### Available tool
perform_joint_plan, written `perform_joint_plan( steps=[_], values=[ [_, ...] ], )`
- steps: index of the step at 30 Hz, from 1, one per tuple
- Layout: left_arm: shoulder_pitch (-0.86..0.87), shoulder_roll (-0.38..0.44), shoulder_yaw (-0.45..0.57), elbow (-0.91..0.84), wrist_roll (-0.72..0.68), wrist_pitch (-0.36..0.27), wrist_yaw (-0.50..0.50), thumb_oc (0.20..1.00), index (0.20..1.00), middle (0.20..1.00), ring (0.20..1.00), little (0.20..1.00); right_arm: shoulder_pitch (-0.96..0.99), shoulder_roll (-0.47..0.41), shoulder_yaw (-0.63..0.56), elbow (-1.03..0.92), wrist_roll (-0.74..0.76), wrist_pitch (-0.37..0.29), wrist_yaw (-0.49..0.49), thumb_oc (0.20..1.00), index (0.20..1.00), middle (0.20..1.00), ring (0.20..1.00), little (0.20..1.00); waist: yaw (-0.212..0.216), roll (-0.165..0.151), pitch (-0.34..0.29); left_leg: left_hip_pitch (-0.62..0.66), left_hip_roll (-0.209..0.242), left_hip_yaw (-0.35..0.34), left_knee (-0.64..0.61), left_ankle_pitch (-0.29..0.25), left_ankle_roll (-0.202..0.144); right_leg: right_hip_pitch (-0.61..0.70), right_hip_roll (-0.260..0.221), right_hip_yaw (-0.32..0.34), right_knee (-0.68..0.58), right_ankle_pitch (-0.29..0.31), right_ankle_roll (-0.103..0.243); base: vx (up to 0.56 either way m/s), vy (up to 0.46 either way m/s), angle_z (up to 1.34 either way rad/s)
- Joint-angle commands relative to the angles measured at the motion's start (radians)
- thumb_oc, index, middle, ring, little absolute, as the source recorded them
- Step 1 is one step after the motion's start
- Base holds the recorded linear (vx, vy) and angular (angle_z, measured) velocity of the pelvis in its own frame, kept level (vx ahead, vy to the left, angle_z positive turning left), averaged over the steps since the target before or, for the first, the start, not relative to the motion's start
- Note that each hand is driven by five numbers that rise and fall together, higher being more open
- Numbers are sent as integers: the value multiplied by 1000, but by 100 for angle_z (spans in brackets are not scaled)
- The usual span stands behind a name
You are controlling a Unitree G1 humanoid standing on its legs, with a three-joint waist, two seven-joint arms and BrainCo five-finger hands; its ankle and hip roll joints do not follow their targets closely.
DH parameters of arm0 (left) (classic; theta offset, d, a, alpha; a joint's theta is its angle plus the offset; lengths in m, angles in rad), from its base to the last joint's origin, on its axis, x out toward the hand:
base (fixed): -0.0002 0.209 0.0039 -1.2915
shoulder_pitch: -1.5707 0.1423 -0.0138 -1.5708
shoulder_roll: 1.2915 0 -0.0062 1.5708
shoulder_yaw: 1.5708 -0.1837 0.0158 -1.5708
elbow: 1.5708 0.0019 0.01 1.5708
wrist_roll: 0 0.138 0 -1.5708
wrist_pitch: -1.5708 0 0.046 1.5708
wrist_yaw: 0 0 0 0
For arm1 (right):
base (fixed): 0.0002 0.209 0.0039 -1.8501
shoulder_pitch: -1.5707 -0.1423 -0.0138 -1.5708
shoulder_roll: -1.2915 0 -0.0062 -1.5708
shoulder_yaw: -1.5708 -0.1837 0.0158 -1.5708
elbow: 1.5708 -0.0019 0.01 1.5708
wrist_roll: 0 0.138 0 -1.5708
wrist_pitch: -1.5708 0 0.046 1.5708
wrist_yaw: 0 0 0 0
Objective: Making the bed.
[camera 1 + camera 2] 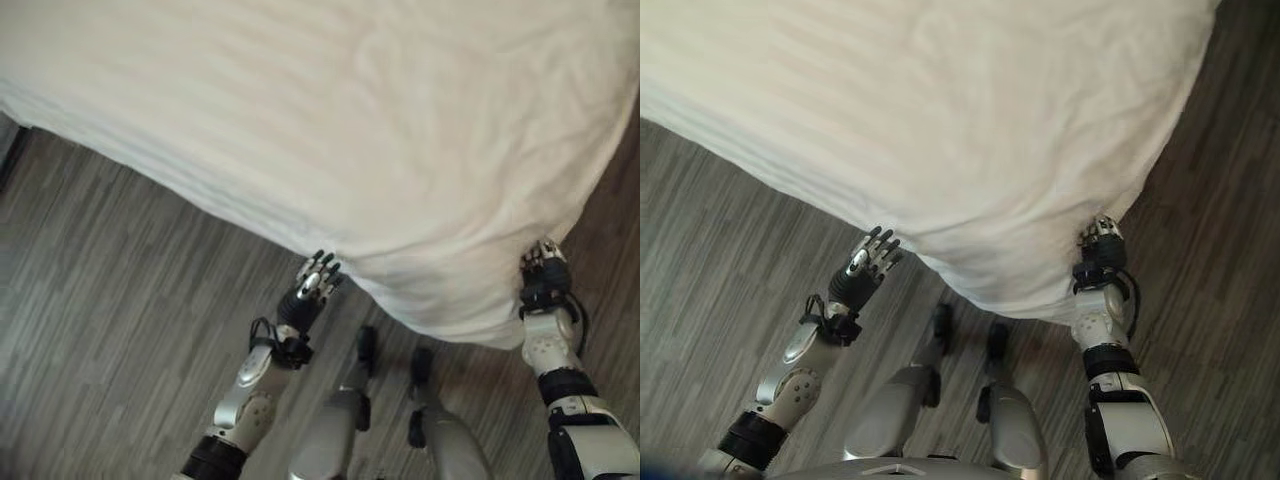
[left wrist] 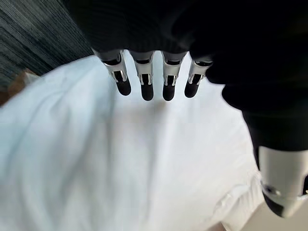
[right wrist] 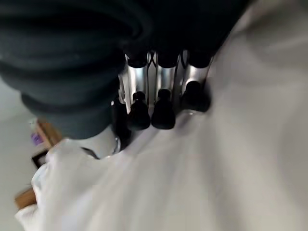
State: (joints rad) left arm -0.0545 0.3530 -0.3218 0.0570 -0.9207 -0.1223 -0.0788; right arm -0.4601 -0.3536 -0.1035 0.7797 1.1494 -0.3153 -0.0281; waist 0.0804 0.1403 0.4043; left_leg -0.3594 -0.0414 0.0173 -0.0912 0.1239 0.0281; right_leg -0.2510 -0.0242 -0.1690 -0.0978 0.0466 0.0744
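Note:
A white duvet (image 1: pixel 330 120) covers the bed and hangs over its near corner toward the floor. My left hand (image 1: pixel 312 285) is open just below the duvet's hanging edge, fingers (image 2: pixel 144 79) straight and apart from the cloth. My right hand (image 1: pixel 543 272) sits at the duvet's right lower edge with its fingers (image 3: pixel 161 108) curled into the white cloth (image 3: pixel 202 183), pinching a fold of it. The cloth bunches around that hand.
Grey wood-plank floor (image 1: pixel 110 300) lies to the left of the bed and along its right side (image 1: pixel 1230 200). The bed corner points toward me between both arms.

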Motion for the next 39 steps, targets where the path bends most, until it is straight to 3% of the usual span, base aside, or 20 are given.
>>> perform_joint_plan(
  steps=[1, 4, 9, 12, 14, 16, 18, 21, 23, 24, 27, 32, 39],
  values=[
    [-24, -37, -5, -17, 15, -47, 6, 1000, 1000, 1000, 1000, 1000, 8, 9, 20, 72, 44, -7, -12, 200, 200, 200, 200, 200, 13, -2, -11, 23, 7, 0, 4, -17, -67, -98, -57, 23, 11, 114, 69, -45, 39, -6],
    [-27, -45, -9, 0, 28, -49, -1, 1000, 1000, 1000, 1000, 1000, 46, 2, 6, 198, 10, 24, -16, 200, 200, 200, 200, 200, 6, 16, -1, 5, 5, 7, 4, -10, -66, -120, -58, 29, 11, 125, 69, -21, 28, -5],
    [-40, -45, -3, 12, 57, -59, -7, 1000, 1000, 1000, 1000, 1000, 149, -37, -64, 292, -26, 52, -8, 200, 200, 200, 200, 200, -27, 17, 0, 7, 5, 22, 4, -15, -67, -121, -55, 42, 11, 124, 69, 18, 33, -7],
    [-57, -42, 10, 3, 47, -70, -4, 1000, 1000, 1000, 1000, 1000, 215, -67, -130, 246, -17, 31, -4, 200, 200, 200, 200, 200, -62, 1, -11, 23, 7, 28, 4, -26, -68, -109, -53, 48, 11, 116, 69, 19, 11, -9],
    [-57, -42, 9, 3, 47, -70, -4, 1000, 1000, 1000, 1000, 1000, 218, -67, -131, 244, -17, 31, -5, 200, 200, 200, 200, 200, -62, 1, -10, 24, 7, 28, 4, -27, -68, -107, -53, 48, 11, 116, 69, 3, 3, -12],
    [-57, -32, 30, -8, 42, -78, 1, 1000, 1000, 1000, 1000, 1000, 249, -96, -148, 98, -31, -3, 4, 200, 200, 200, 200, 200, -84, -21, -23, 36, 10, 34, 4, -33, -70, -99, -51, 50, 11, 115, 69, -8, -15, -10],
    [-41, -19, 54, -18, 36, -79, -11, 1000, 1000, 1000, 1000, 1000, 263, -124, -100, -140, -81, -11, 52, 200, 200, 200, 200, 200, -97, -45, -32, 48, 13, 39, 4, -34, -72, -87, -50, 51, 11, 117, 69, -39, -41, -13],
    [-6, -10, 72, -49, 14, -67, -31, 1000, 1000, 1000, 1000, 1000, 282, -104, -14, -421, 12, -2, 192, 200, 200, 200, 200, 200, -97, -65, -39, 54, 14, 37, 4, -31, -74, -79, -51, 49, 11, 118, 67, -39, -29, -5],
    [37, -1, 92, -67, 6, -53, -44, 1000, 1000, 1000, 1000, 1000, 305, -100, 81, -730, 29, 14, 266, 200, 200, 200, 200, 200, -91, -78, -50, 61, 15, 39, 4, -29, -76, -71, -50, 44, 11, 118, 66, -20, -17, 1],
    [37, -1, 92, -67, 6, -53, -44, 1000, 1000, 1000, 1000, 1000, 306, -100, 81, -730, 29, 14, 266, 200, 200, 200, 200, 200, -91, -78, -50, 60, 14, 39, 4, -29, -76, -72, -50, 43, 11, 118, 66, -33, -18, 1],
    [58, -14, 91, -61, 16, -48, -45, 1000, 1000, 1000, 1000, 1000, 271, -30, 226, -913, 113, 67, 340, 200, 200, 200, 200, 200, -72, -77, -63, 68, 16, 36, 4, -25, -78, -62, -48, 37, 11, 115, 63, -32, -15, 10],
    [65, -28, 86, -62, 20, -48, -62, 1000, 1000, 1000, 1000, 1000, 283, -5, 442, -880, 143, 213, 412, 200, 200, 200, 200, 200, -39, -71, -70, 67, 19, 26, 4, -15, -80, -57, -44, 26, 11, 110, 61, -17, -14, 2],
    [53, -40, 83, -41, 30, -53, -70, 1000, 1000, 1000, 1000, 1000, 264, 8, 464, -743, 139, 217, 420, 200, 200, 200, 200, 200, -27, -65, -60, 57, 19, 17, 4, -7, -83, -65, -41, 17, 11, 111, 59, -14, -9, 10]
  ],
)
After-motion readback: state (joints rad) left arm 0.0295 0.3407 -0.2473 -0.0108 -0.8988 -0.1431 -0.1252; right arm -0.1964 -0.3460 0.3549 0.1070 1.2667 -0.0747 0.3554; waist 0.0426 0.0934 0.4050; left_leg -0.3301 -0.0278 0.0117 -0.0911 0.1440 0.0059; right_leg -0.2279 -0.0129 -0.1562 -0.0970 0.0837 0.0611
